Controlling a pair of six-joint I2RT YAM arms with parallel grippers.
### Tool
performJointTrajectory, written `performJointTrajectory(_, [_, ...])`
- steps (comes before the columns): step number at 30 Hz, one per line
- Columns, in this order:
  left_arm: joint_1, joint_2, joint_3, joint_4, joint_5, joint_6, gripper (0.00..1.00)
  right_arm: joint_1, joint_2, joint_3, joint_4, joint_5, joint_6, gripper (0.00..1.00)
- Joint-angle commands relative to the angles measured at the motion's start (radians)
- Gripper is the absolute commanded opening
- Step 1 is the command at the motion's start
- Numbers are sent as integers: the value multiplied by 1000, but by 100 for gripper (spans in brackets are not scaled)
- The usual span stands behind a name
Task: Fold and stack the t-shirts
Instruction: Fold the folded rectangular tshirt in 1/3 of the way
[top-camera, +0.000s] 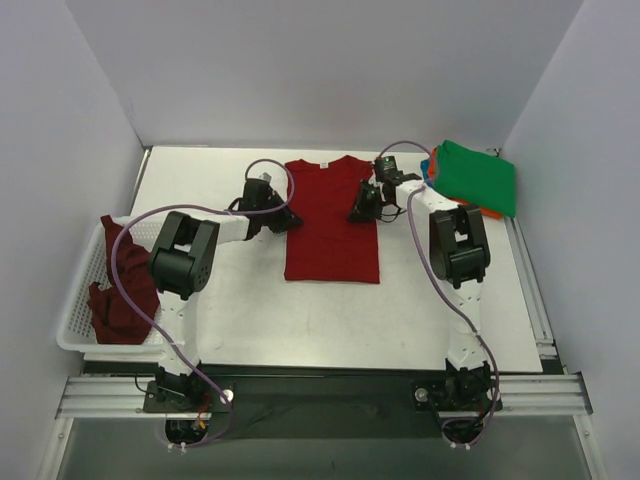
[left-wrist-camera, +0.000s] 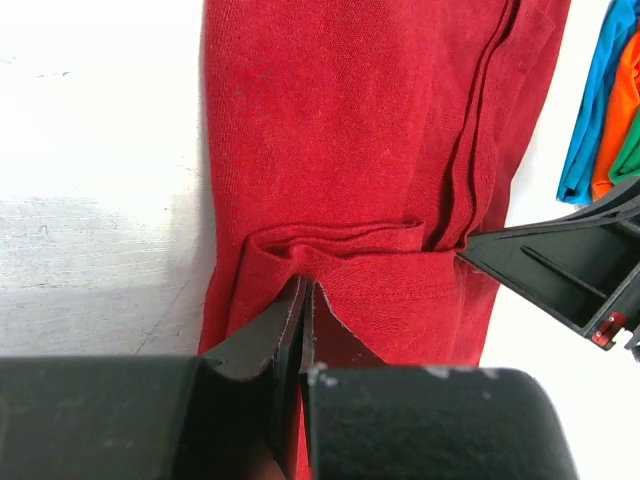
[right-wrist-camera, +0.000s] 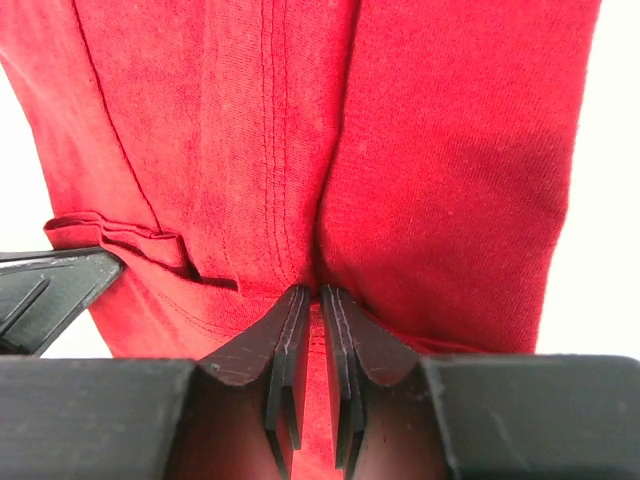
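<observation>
We see the left fingers (left-wrist-camera: 265, 340) and right fingers (right-wrist-camera: 280, 335) each pinching opposite sides of the red t-shirt (top-camera: 332, 235) (flat on the tabletop (top-camera: 250, 310)).

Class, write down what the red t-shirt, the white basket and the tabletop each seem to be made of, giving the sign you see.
Red t-shirt: soft knit cloth, probably cotton, matte; fine weave, stitched seams and folds show.
White basket: likely moulded plastic; open mesh walls.
Tabletop: smooth hard white sheet, faintly scuffed; material unclear.
</observation>
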Motion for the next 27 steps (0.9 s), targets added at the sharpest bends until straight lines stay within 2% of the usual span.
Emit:
performJointTrajectory(1, [13, -20, -25, -9, -11, 10, 1, -28, -5, -28, -38, 22, -22, 15])
performJointTrajectory(4, [13, -26, 10, 1, 39, 39, 3, -29, -42, -3, -30, -23, -37, 19])
performJointTrajectory(10, [13, -108, 62, -13, 118, 98, 27, -45, -164, 60, -74, -46, -34, 29])
performJointTrajectory(13, [2, -186, 23, -22, 112, 84, 28, -29, -262, -4, -93, -24, -25, 31])
performJointTrajectory(14, [-12, -209, -28, -18, 104, 79, 28, -22, -319, -77, -93, -5, -21, 30])
performJointTrajectory(16, [-36, -272, -76, -31, 81, 67, 28, -3, -397, -162, -79, 0, 1, 30])
performJointTrajectory(21, [-115, -390, -285, -22, 26, 43, 14, 47, -511, -472, 57, -18, 50, 28])
performJointTrajectory(24, [-147, -419, -385, -1, -32, 49, 13, 50, -536, -560, 122, -30, 62, 28])
performJointTrajectory(27, [-165, -396, -456, 83, -17, 30, 10, 50, -534, -649, 148, -29, 67, 26])
